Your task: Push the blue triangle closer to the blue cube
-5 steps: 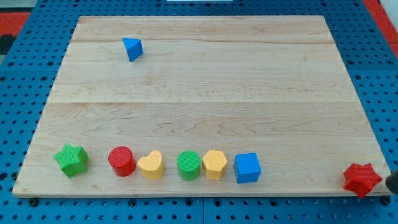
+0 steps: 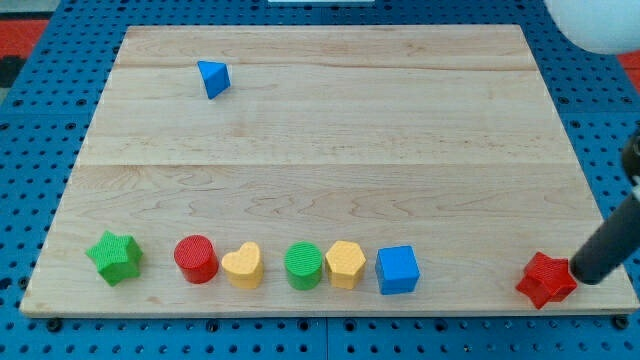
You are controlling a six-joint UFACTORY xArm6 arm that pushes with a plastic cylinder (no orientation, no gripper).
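Observation:
The blue triangle [image 2: 212, 78] lies near the view's top left of the wooden board [image 2: 330, 130]. The blue cube [image 2: 397, 270] sits near the view's bottom edge, right of centre. My rod comes in from the view's right, and my tip [image 2: 577, 277] touches the right side of a red star [image 2: 546, 280] at the view's bottom right. The tip is far from both blue blocks.
A row along the view's bottom holds a green star [image 2: 114, 257], a red cylinder [image 2: 196, 259], a yellow heart [image 2: 243, 266], a green cylinder [image 2: 303, 265] and a yellow hexagon [image 2: 344, 264]. A white round shape [image 2: 598, 22] shows at the top right.
The rod has come into view from the right. The red star has slid left along the bottom edge. The blue triangle and blue cube have not moved.

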